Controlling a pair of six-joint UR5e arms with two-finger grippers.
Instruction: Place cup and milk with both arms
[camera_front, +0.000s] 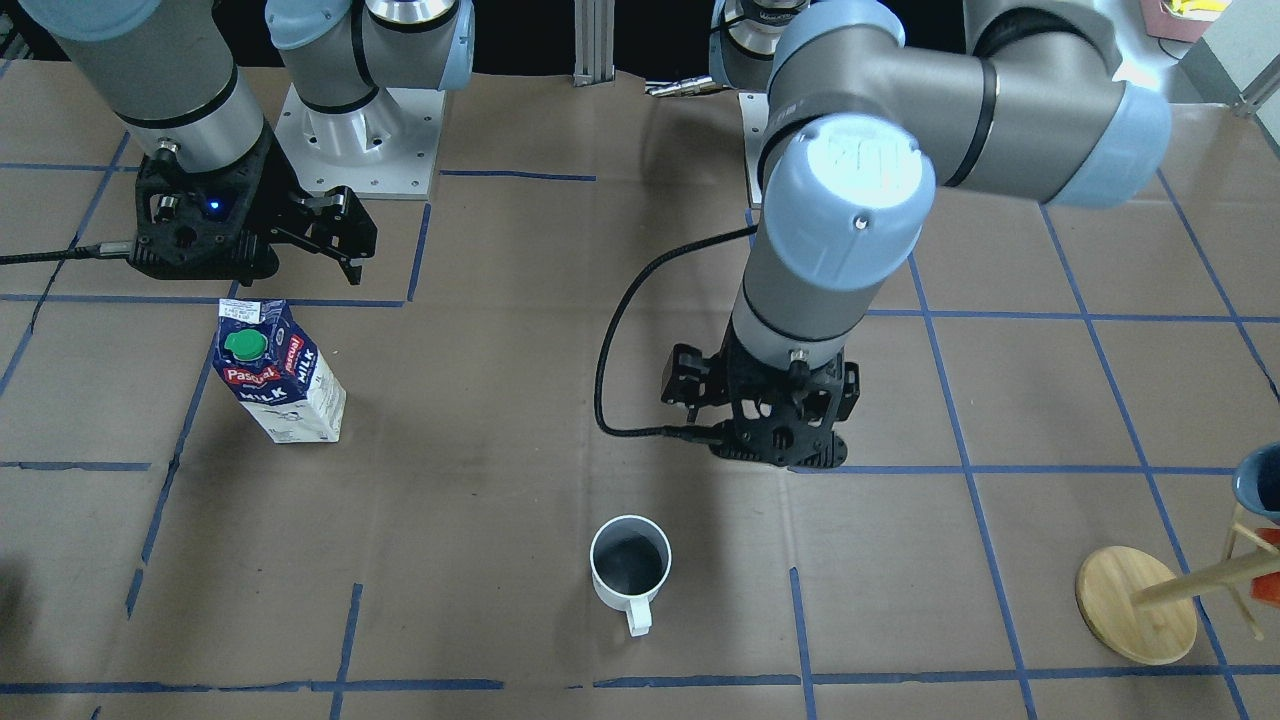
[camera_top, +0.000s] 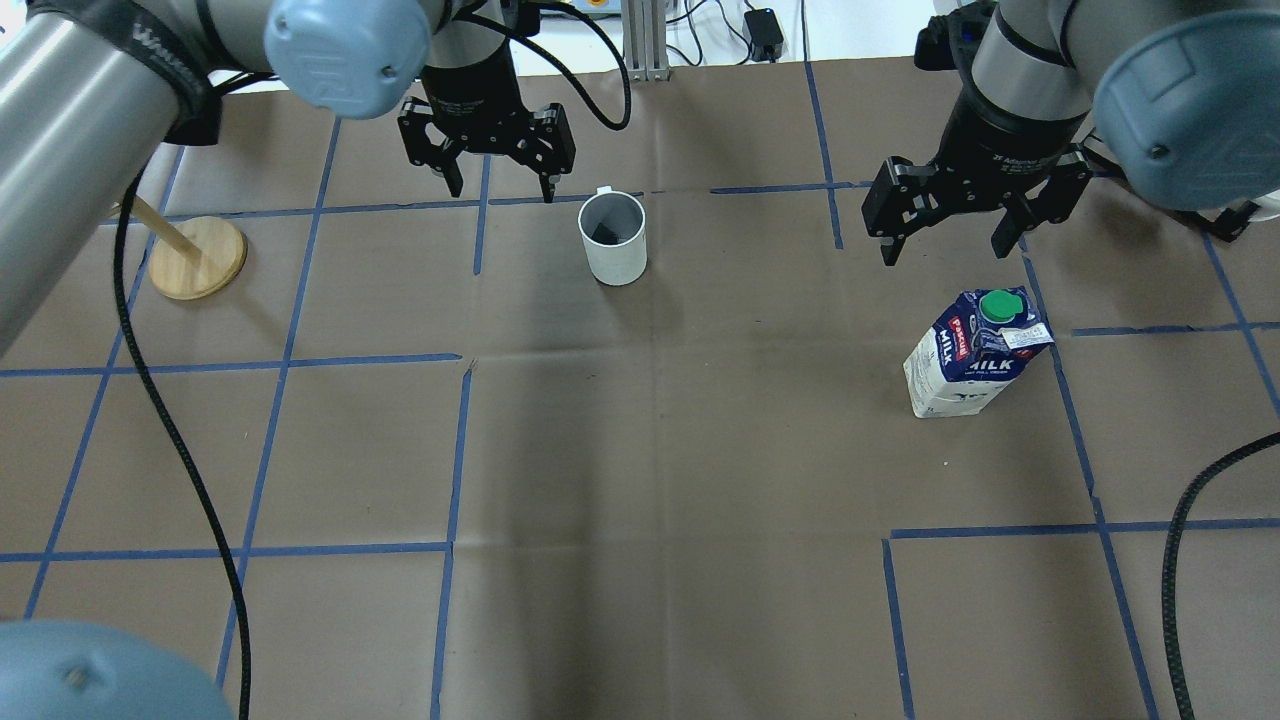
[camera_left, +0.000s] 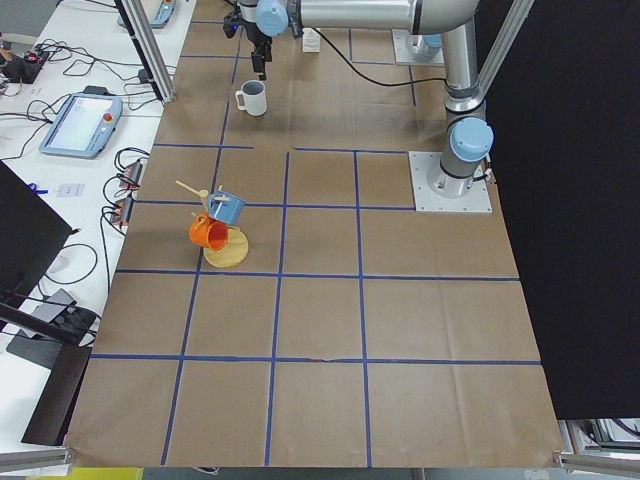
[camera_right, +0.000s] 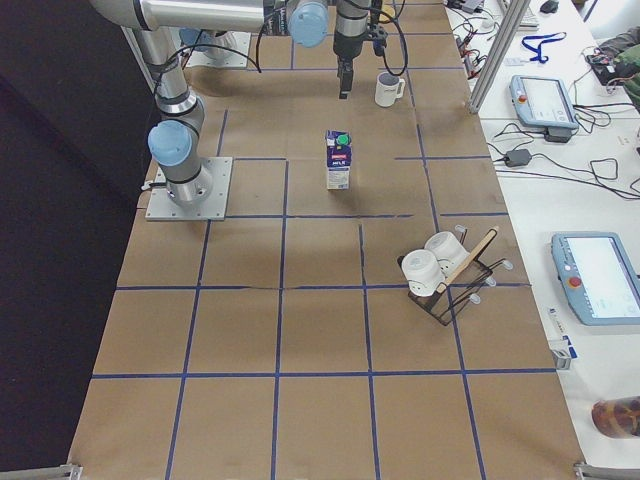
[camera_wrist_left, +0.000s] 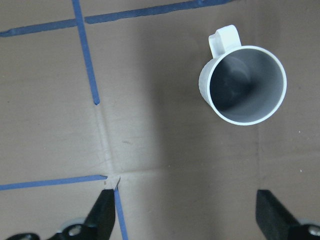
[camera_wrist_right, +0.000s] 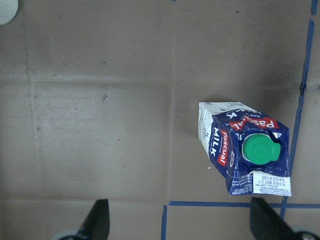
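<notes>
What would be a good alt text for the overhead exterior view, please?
A white mug and a blue-and-white Pascual milk carton stand upright and apart on a brown table marked with blue tape lines. The left gripper hangs open near the mug, the right gripper open near the carton; neither holds anything.

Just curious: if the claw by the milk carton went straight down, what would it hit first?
Probably bare table paper: the wrist view of the right gripper shows the milk ahead of its open fingers, not between them. Depth is uncertain.
</notes>
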